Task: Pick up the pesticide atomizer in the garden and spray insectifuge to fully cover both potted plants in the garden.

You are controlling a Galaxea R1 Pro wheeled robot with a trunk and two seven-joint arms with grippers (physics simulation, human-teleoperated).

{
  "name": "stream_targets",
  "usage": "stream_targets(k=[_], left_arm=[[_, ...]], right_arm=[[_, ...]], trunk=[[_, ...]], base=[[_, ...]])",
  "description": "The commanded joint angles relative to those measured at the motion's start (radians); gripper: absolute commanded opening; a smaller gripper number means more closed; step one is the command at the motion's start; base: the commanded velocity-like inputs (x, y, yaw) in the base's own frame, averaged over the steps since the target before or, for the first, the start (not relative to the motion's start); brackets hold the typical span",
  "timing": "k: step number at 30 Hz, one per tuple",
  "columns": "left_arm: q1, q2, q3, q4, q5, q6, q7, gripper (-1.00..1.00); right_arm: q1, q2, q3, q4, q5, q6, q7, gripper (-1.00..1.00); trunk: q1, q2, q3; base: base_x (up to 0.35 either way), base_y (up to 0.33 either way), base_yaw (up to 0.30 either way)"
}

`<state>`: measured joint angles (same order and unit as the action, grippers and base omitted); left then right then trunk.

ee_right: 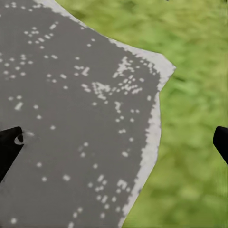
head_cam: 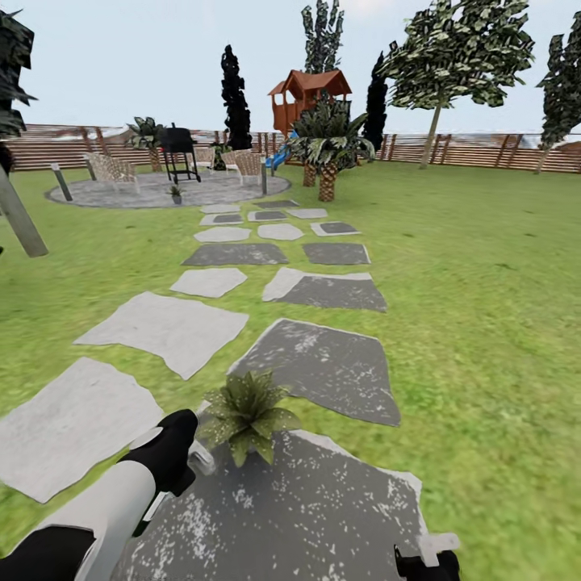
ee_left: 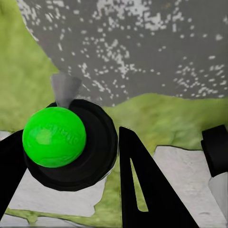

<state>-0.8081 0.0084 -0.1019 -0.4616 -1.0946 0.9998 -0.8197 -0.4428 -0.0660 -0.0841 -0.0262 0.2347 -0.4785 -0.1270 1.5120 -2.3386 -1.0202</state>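
The pesticide atomizer (ee_left: 54, 137) sits between the fingers of the left gripper (ee_left: 71, 161). In the left wrist view we look down its long axis, so it shows as a round bright green blob inside a black ring. A small grey cone, likely the spray tip (ee_left: 64, 90), pokes out past it toward a speckled grey stone (ee_left: 142, 47). In the head view just a pale bit of the bottle (head_cam: 202, 460) peeks out by the black gripper (head_cam: 173, 456), pointing at the near potted plant (head_cam: 246, 415). The black fingers (ee_left: 147, 190) look closed around the bottle.

The near plant is a low star of pointed green leaves. It sits at the far edge of a big dark grey stone (head_cam: 323, 500) with white flecks, just beside the left gripper. The second potted plant (head_cam: 175, 192) is tiny and far away, on the round grey patio (head_cam: 121, 194) near a black grill (head_cam: 179, 149).

The right gripper (ee_right: 114, 142) hangs over the same dark stone and the grass. Its two black fingertips (ee_right: 9, 147) are wide apart with nothing between them.

Flat grey stepping stones (head_cam: 165, 327) with uneven edges lead over the green lawn (head_cam: 484, 307). A scaly palm (head_cam: 327, 149), a red-brown playhouse (head_cam: 307, 97) and a brown slatted fence (head_cam: 484, 152) stand far off.
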Motion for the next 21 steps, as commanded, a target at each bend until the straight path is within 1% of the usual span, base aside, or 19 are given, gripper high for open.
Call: stream_targets(k=[1, 5, 6, 8, 11, 14, 16, 17, 19, 21], left_arm=[[0.000, 0.001, -0.006, -0.001, -0.008, 0.002, -0.010, -1.00], [0.001, 0.001, -0.003, -0.009, -0.008, 0.002, -0.009, -1.00], [0.000, 0.001, -0.001, -0.017, -0.008, 0.002, -0.001, -1.00], [0.000, 0.000, 0.008, -0.038, -0.007, 0.002, 0.044, -1.00], [0.000, -0.014, 0.021, -0.044, -0.007, 0.002, 0.065, -1.00], [0.001, -0.024, 0.024, -0.036, -0.005, 0.002, 0.068, -1.00], [0.001, -0.040, 0.025, -0.033, -0.004, 0.002, 0.068, -1.00], [0.001, -0.043, 0.025, -0.033, -0.004, 0.002, 0.068, -1.00], [0.001, -0.046, 0.025, -0.033, -0.006, 0.002, 0.068, -1.00], [0.001, -0.046, 0.024, -0.034, -0.009, 0.004, 0.068, -1.00]], right_arm=[[-0.001, 0.000, -0.008, 0.001, 0.011, -0.003, -0.003, 1.00], [-0.001, 0.000, -0.008, 0.001, 0.011, -0.003, -0.003, 1.00], [-0.001, 0.000, -0.008, 0.001, 0.011, -0.003, -0.003, 1.00], [-0.001, 0.000, -0.008, 0.001, 0.011, -0.003, -0.003, 1.00], [-0.001, 0.000, -0.008, 0.001, 0.011, -0.003, -0.003, 1.00], [-0.001, 0.000, -0.008, 0.000, 0.011, -0.003, -0.003, 1.00], [-0.001, 0.000, -0.008, 0.000, 0.011, -0.003, -0.003, 1.00], [-0.001, -0.001, -0.008, 0.000, 0.011, -0.003, -0.003, 1.00], [-0.001, 0.000, -0.008, 0.000, 0.011, -0.003, -0.003, 1.00], [-0.001, -0.001, -0.008, 0.000, 0.011, -0.003, -0.003, 1.00]], trunk=[[0.000, 0.000, -0.001], [0.000, 0.000, -0.001], [0.000, 0.000, -0.001], [0.000, 0.000, -0.001], [0.000, 0.000, -0.001], [0.000, 0.000, -0.001], [0.000, 0.000, -0.001], [0.000, 0.000, -0.001], [0.000, 0.000, -0.001], [0.000, 0.000, -0.001]], base=[[0.000, 0.000, 0.275], [0.000, 0.000, 0.204], [0.000, 0.000, 0.048], [0.000, 0.000, 0.015], [0.000, 0.000, 0.003], [0.000, 0.000, 0.000], [0.000, 0.000, 0.000], [0.000, 0.000, 0.000], [0.000, -0.065, 0.000], [0.000, -0.205, 0.000]])
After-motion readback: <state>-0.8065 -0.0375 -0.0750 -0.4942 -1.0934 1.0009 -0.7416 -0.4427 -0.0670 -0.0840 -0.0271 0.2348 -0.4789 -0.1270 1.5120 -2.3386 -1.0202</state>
